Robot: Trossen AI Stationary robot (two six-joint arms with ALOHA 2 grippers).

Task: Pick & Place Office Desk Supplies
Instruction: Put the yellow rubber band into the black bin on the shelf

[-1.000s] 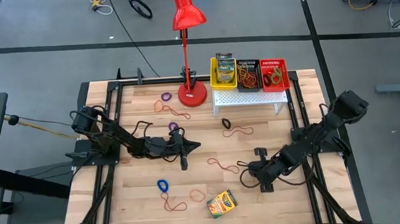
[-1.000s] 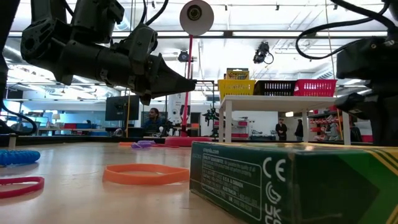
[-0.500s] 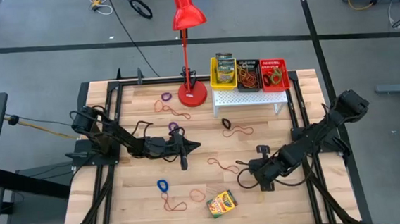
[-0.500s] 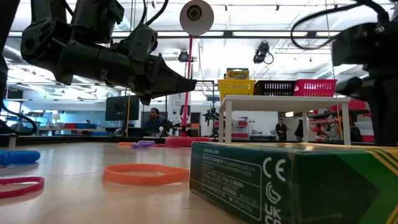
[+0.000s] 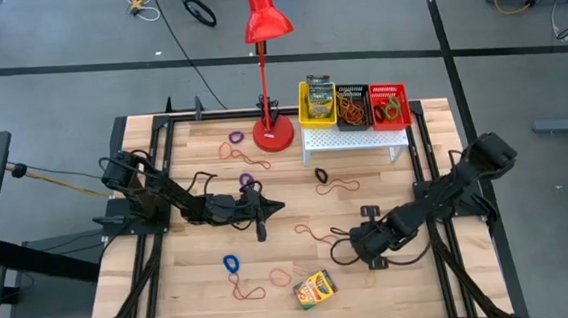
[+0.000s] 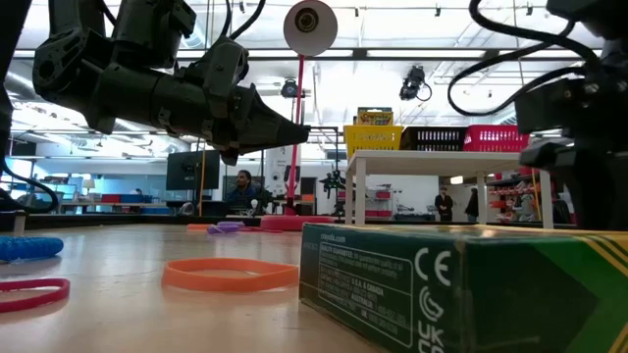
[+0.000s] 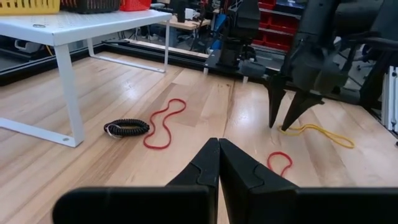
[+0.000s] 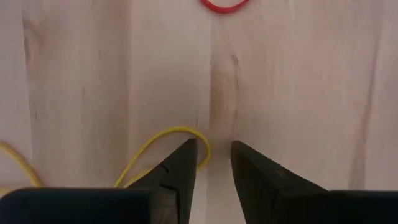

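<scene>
Under your right gripper (image 8: 208, 163), a yellow band (image 8: 163, 146) is lying on the table, its loop end touching one fingertip, its length trailing off to that side. Jaws are standing partly open, holding nothing (left gripper (image 7: 218, 146) is sitting shut, farther off).

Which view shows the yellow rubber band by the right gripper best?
The right wrist view: the yellow rubber band curves on the wood just ahead of the right gripper, whose jaws stand apart. The left wrist view shows it lying beyond that gripper's tips. In the high view I can't make it out. The low view does not show it.
</scene>
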